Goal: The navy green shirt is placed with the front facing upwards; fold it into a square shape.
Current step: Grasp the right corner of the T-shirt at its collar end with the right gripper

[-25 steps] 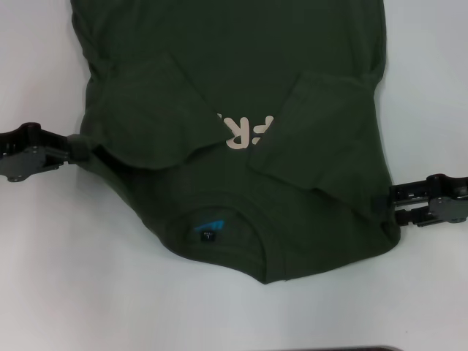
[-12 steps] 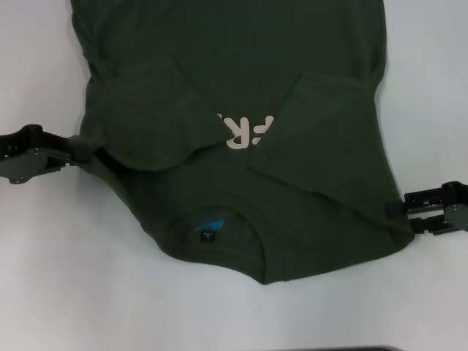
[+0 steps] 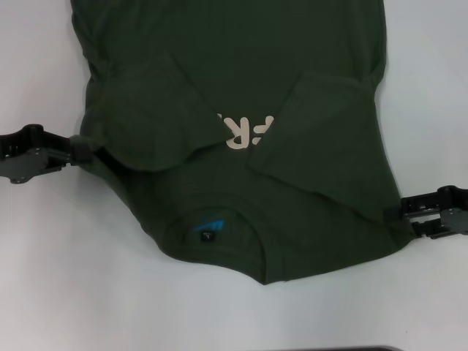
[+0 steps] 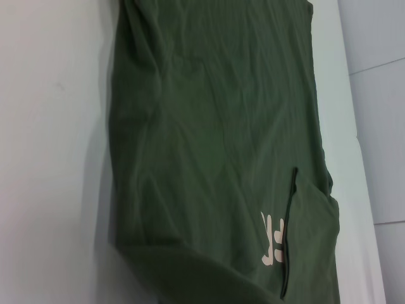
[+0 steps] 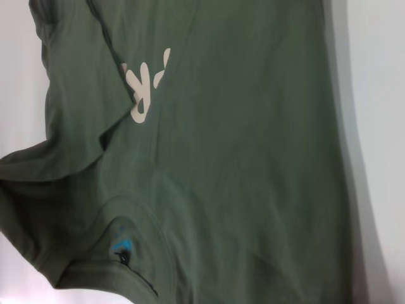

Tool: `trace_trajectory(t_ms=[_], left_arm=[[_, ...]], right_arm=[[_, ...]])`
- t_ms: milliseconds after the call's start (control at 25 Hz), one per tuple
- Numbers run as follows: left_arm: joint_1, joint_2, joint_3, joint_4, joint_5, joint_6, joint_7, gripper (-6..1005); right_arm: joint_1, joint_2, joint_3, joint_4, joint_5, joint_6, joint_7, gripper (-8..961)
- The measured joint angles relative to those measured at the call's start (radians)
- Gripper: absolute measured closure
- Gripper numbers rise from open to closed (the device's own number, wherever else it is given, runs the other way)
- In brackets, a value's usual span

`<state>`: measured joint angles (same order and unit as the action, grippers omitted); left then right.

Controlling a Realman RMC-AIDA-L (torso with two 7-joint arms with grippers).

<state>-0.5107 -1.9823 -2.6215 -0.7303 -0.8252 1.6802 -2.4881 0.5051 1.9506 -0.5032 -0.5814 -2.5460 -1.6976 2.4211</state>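
Note:
The navy green shirt [image 3: 234, 58] lies front up on the white table, collar toward me, with its blue label [image 3: 210, 228] showing inside. Both sleeves are folded inward, the left sleeve [image 3: 142, 110] and the right sleeve [image 3: 322, 135] each covering part of the cream lettering [image 3: 245, 131]. My left gripper [image 3: 82, 150] pinches the shirt's left shoulder edge. At the right shoulder corner my right gripper [image 3: 406, 216] is open at the cloth. The left wrist view shows the shirt [image 4: 209, 126] and lettering [image 4: 273, 239]; the right wrist view shows the shirt [image 5: 253, 158] and label [image 5: 122, 246].
White table [image 3: 73, 278] surrounds the shirt on the left, right and near sides. A thin dark edge [image 3: 351, 349] runs along the very front of the head view. The shirt's lower part runs out of view at the far side.
My right gripper moved outward to the right and slightly nearer, drawing the shirt's right shoulder corner with it. The left gripper stayed nearly still.

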Motion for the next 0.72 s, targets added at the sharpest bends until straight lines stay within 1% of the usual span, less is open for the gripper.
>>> trace_trajectory(t_ms=[360,640,720], left_arm=[[0.004,0.000,0.000,-0.001,0.000,0.006,0.000,963],[0.002,0.000,0.000,-0.001,0.000,0.007,0.000,963],[0.001,0.000,0.000,-0.001,0.000,0.007,0.000,963]], right_arm=[[0.009,0.015,0.005,0.000,0.007,0.004,-0.009,152],[0.010,0.018,0.008,0.000,0.018,0.005,-0.015,151],[0.010,0.018,0.005,0.000,0.018,0.006,-0.016,180]])
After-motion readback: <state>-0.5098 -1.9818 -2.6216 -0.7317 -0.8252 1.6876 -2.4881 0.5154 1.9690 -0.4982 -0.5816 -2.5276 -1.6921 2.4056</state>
